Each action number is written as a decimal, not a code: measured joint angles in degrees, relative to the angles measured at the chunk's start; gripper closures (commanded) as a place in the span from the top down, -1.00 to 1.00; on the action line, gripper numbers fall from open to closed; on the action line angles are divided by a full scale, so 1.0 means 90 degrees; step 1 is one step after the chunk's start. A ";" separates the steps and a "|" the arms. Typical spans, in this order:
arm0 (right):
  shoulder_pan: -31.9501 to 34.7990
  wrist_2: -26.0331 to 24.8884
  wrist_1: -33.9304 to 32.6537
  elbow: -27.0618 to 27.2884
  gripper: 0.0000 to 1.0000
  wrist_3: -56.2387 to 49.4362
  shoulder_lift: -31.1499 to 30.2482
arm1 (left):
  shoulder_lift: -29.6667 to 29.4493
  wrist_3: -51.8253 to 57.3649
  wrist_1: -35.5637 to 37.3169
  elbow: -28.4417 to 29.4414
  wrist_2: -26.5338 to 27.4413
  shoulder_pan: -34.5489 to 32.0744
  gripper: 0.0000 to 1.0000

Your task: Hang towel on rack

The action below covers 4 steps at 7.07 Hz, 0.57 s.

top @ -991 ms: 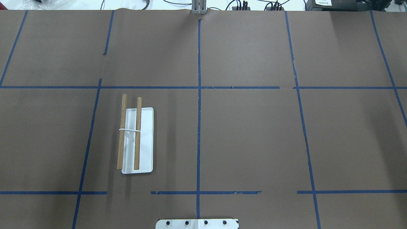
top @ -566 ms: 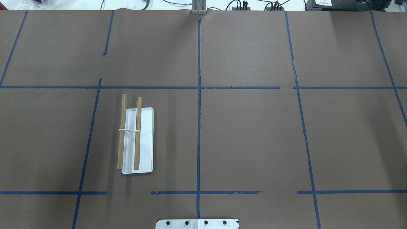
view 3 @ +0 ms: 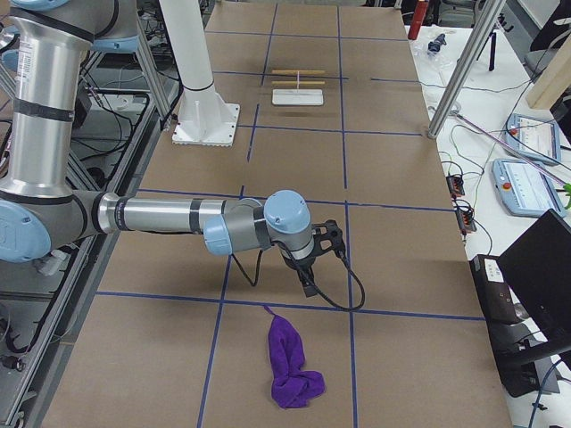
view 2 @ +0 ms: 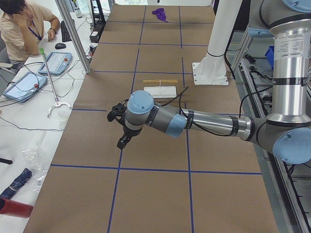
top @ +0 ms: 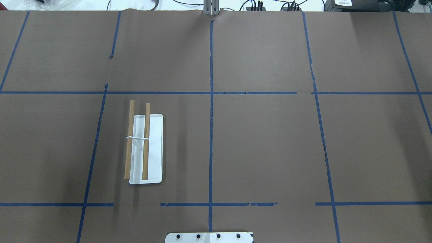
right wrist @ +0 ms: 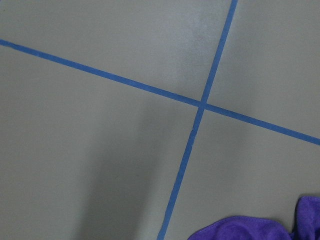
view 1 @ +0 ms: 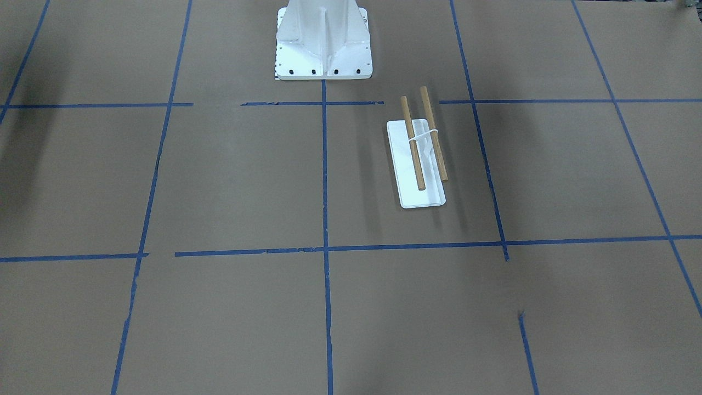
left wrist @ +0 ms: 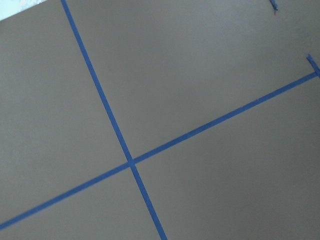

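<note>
Working from my right end outward: the purple towel (view 3: 290, 361) lies crumpled on the paper, ungripped. It is a long bunch whose axis runs roughly along the table's length, the narrow tip towards the rack end. Just beyond it the right gripper (view 3: 307, 287) hangs above the tape cross, apart from the cloth. I only see it from the side, so I cannot tell how its jaws stand. Just past the white pedestal (view 3: 207, 125) sits the rack (top: 145, 148), on my left half, its two dowels (top: 145, 141) pointing straight away from the robot, crosswise to the towel. Farthest off, the left gripper (view 2: 122, 142) hovers over bare paper, jaws likewise unreadable. Overhead, nothing has shifted in the last second, so I judge the pick has not begun
</note>
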 measured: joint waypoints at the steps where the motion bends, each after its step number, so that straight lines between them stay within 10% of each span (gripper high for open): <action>1: -0.0014 0.0000 0.0648 -0.0392 1.00 -0.0242 -0.0079 | 0.0034 -0.0013 -0.0382 0.0142 0.0008 0.0000 1.00; 4: -0.0768 -0.0017 0.2264 -0.1426 1.00 -0.0243 -0.0123 | 0.0030 -0.0020 -0.0623 0.0214 0.0012 0.0005 1.00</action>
